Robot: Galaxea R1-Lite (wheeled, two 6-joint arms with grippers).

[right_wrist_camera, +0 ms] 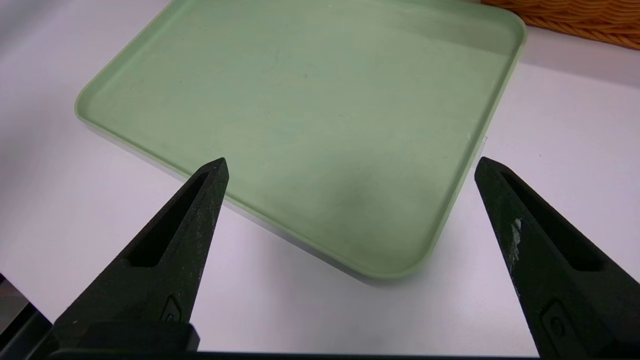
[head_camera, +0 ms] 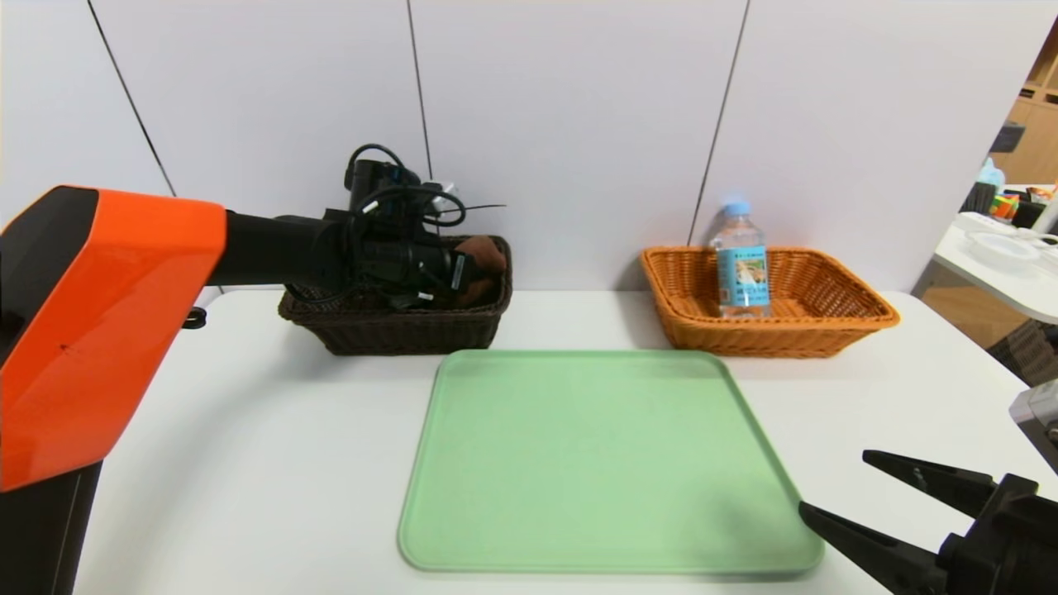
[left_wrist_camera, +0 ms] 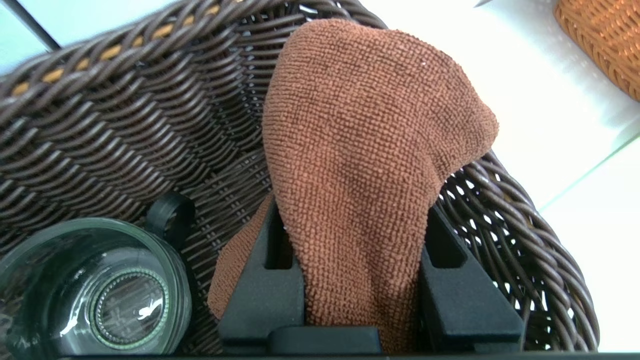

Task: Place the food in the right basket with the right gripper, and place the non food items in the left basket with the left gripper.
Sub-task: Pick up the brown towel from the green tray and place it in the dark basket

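From the head, the left gripper point(head_camera: 463, 273) reached over the dark basket point(head_camera: 397, 330); a water bottle point(head_camera: 741, 263) stood upright in the orange basket point(head_camera: 835, 326).

Left wrist: jaws clamped a brown cloth point(left_wrist_camera: 365, 165), its length running outward from the fingers.

Right wrist: the right gripper point(right_wrist_camera: 350, 167) gaped wide, holding nothing, above the green tray point(right_wrist_camera: 300, 100).

The left arm point(head_camera: 107, 330) reaches forward and slightly downward, its pincer point(left_wrist_camera: 357, 280) clamped on a brown cloth point(left_wrist_camera: 360, 150), one finger point(left_wrist_camera: 265, 295) on each side. The right arm hangs low at the near right, its pincer point(right_wrist_camera: 350, 170) spread wide, fingers point(right_wrist_camera: 165, 260) pointing forward and left.
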